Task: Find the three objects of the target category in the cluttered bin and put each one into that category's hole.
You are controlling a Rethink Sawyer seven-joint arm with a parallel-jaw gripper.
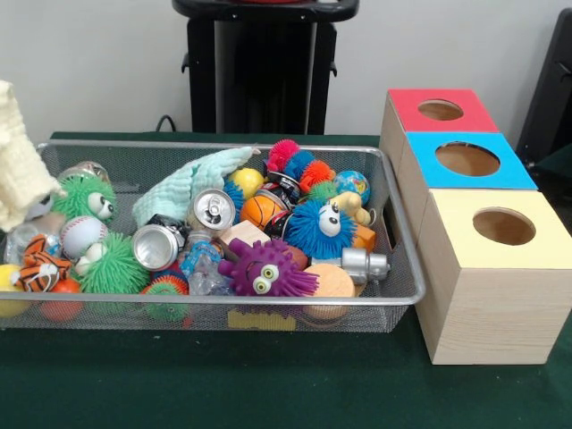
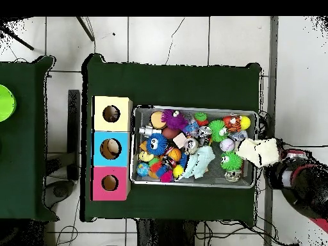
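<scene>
Wire-mesh bin [image 1: 404, 268] stood on the green table, packed with spiky rubber toys, small balls, drink cans and a mint-green cloth [image 1: 183, 183]. To its right in the front view stood three hole-topped boxes in a row: red box [image 1: 474, 116] farthest, blue box [image 1: 420, 170] in the middle, yellow box [image 1: 451, 232] nearest. A pale yellow knitted cloth [image 1: 16, 165] hung raised above the rim at the bin's left end, well apart from all three holes. In the overhead view the arm [image 2: 300, 182] reached in from that same end of the bin, and the gripper [image 2: 277, 163] lay against the cloth; it was closed, pinching the fabric. The step in hand appeared to be extraction of a cloth item from the clutter. If cloth was the target category, the next move called for a carry across the full bin length and a release centred over the matching hole, with trailing fabric kept clear of the rim.
</scene>
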